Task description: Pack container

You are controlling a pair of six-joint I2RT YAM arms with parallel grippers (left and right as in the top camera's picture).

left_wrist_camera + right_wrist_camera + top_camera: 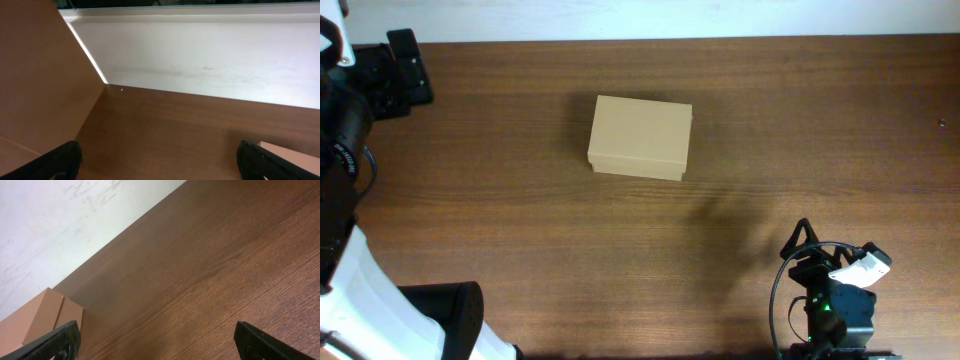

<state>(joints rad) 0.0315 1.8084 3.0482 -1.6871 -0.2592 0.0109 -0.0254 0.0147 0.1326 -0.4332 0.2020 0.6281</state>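
The container [640,137], a plain tan cardboard box, sits with its lid shut on the wooden table [800,120], a little left of centre towards the back. Its corner shows in the left wrist view [297,156] and part of it in the right wrist view [37,319]. My left gripper [405,62] is at the far left back, well away from the box; its fingers [160,162] are spread wide with nothing between them. My right gripper [804,240] is near the front right; its fingers [157,342] are also wide apart and empty.
A white wall [200,55] runs along the table's back edge. A white link of the left arm fills the front left corner. The right arm's wrist with cables [835,310] shows at the front right edge.
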